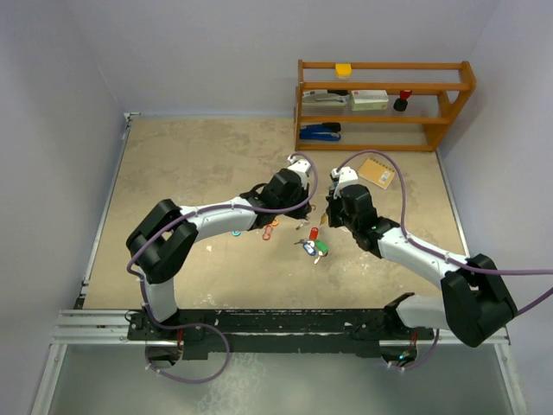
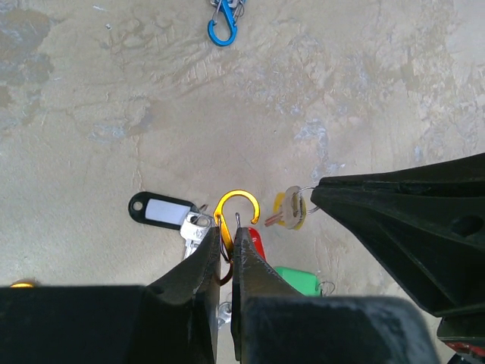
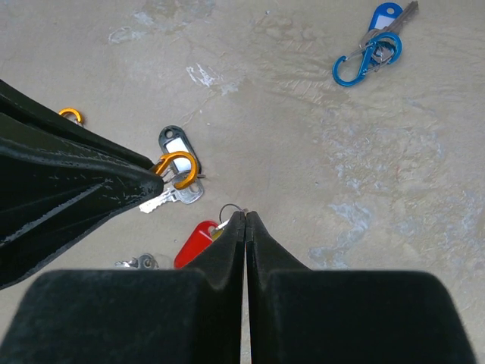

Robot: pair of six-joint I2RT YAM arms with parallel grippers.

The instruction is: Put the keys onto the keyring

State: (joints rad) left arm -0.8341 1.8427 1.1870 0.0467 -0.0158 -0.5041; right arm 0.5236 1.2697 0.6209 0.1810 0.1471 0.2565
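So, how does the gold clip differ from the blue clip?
The gold clip is pinched in the left gripper; the blue clip lies ungripped on the table. The gold clip is orange-yellow, the blue clip bright blue. Both are hooked clips.

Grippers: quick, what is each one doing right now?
Left gripper: shut on the orange clip.
Right gripper: shut on the ring of the yellow-tagged key.
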